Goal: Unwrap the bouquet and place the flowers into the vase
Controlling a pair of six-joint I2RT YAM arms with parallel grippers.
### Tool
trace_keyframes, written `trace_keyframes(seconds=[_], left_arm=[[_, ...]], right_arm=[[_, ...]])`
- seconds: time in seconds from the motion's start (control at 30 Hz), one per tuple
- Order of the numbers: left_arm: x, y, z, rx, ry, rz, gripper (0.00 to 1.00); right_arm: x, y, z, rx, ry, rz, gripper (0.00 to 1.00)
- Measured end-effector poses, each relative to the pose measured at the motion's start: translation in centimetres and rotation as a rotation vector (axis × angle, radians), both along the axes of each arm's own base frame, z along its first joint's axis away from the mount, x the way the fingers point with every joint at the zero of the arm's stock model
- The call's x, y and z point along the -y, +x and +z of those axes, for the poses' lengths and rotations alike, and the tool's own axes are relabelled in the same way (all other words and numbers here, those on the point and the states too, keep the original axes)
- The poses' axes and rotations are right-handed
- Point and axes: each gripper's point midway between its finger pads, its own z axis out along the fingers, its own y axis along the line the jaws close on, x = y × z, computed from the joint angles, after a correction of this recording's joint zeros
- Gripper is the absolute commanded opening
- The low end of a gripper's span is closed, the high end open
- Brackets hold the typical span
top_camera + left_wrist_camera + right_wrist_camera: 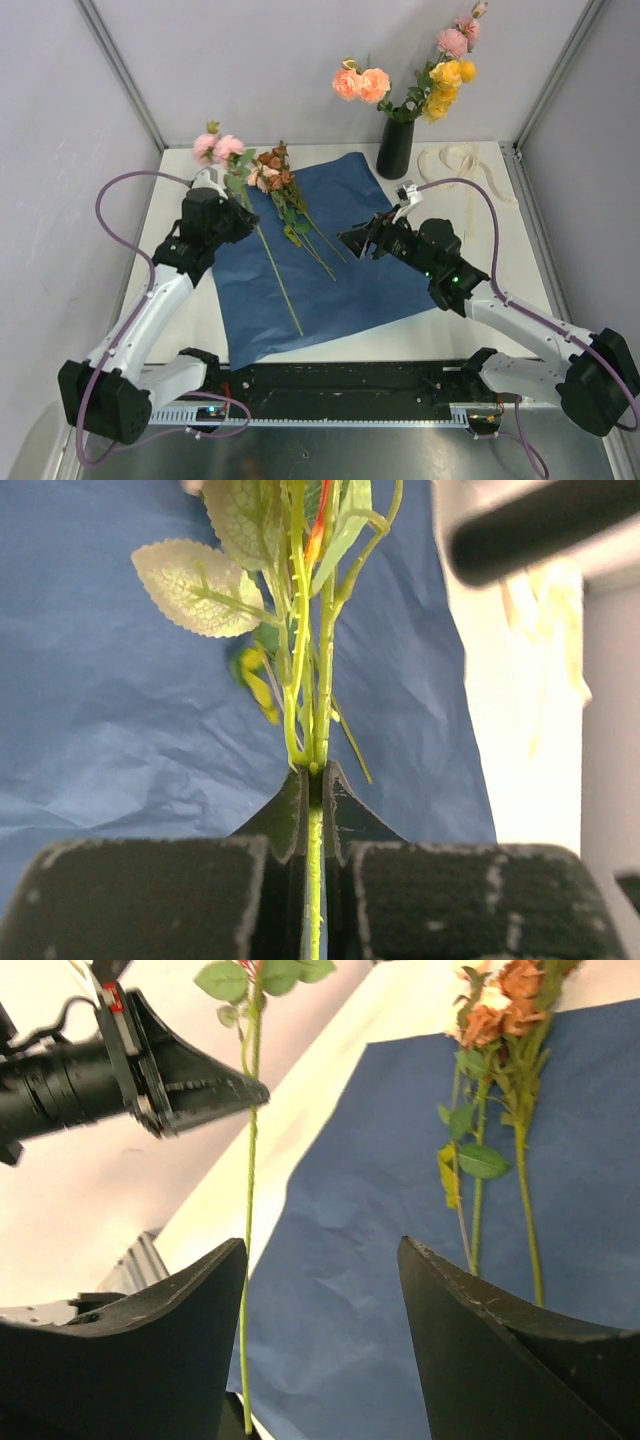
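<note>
The bouquet is open: its blue paper [330, 280] lies spread flat on the table. My left gripper [246, 217] is shut on the thin green stem [316, 810] of a pink flower [216, 148], just below its leaves [195, 585]. That stem [280, 285] slants across the paper toward the near edge. Brownish-red flowers [272, 170] lie on the paper's far part, also in the right wrist view [500, 1005]. My right gripper [347, 240] hovers open over the paper, empty [325, 1245]; the held stem [248, 1190] is well to the left of it. The black vase [395, 150] holds peach, yellow and pink flowers.
A cream ribbon [465, 162] lies loose on the white table to the right of the vase. Grey walls and metal frame posts close in the table at the back and on both sides. The left gripper [190, 1085] shows in the right wrist view.
</note>
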Motion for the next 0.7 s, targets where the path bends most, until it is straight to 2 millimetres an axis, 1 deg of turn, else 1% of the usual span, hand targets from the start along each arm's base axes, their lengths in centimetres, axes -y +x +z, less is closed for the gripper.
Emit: trace_keyframes(seconds=[0.13,0.3,0.43,0.57,0.7], left_arm=[[3.2,-2.7,0.8,0.043,0.009,-0.218,0.0],[7.2,-6.0,1.7,0.086,-0.004,-0.47,0.0],[9.8,-8.6,1.7,0.102,-0.014,-0.647,0.0],[11.1,-10.4,1.4,0.106,-0.023,-0.753,0.0],[11.6,-11.4,1.1,0.108,-0.026,-0.81,0.0]], right_arm=[[-1.1,-0.2,0.9,-0.012,0.07,0.04,0.71],[-3.0,-0.5,0.9,-0.046,0.137,0.093,0.74],[-4.3,-0.6,1.0,-0.064,0.188,0.127,0.74],[-5.4,-0.6,0.8,-0.076,0.223,0.148,0.73],[-6.3,-0.7,0.3,-0.091,0.237,0.163,0.7]])
